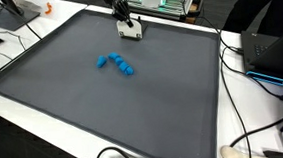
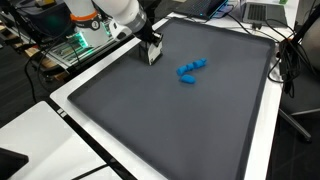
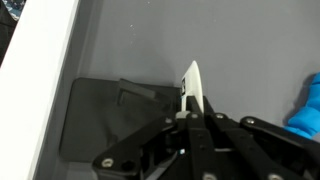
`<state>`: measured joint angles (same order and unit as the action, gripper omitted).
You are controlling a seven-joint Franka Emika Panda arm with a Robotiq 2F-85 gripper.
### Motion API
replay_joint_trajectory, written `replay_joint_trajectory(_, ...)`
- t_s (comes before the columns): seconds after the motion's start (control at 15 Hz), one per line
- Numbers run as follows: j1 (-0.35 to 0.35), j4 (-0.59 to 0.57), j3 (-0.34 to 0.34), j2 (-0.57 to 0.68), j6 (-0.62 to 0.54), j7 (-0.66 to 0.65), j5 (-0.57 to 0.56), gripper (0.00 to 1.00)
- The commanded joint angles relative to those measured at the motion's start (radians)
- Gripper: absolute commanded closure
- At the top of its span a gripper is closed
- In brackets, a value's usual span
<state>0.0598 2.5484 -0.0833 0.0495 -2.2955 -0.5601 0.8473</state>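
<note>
Firmly shut on a white piece (image 3: 192, 85), my gripper (image 3: 195, 112) hung low over the far part of the grey mat (image 1: 83, 103), close to its rim, as both exterior views showed. The wrist view had the piece standing thin and on edge between my fingers, its tip reaching past them. Whether its other end touched the mat, I could not tell. A blue toy (image 1: 116, 64) lay near the middle of the mat, well apart from me, with nothing touching it. By my reckoning the pick-up looked done: the piece was in my grip, and nothing else was. What was left, as far as could be seen, was the setting down, for the piece had not yet been let go.
</note>
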Motion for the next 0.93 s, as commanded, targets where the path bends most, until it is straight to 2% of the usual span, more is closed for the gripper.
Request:
replay_joint_trajectory(0.0, -0.012, 0.037, 0.016, 0.003, -0.064, 0.014, 0.01, 0.99)
replay_joint_trajectory(0.87, -0.013, 0.078, 0.024, -0.001, -0.082, 0.04, 0.03, 0.99)
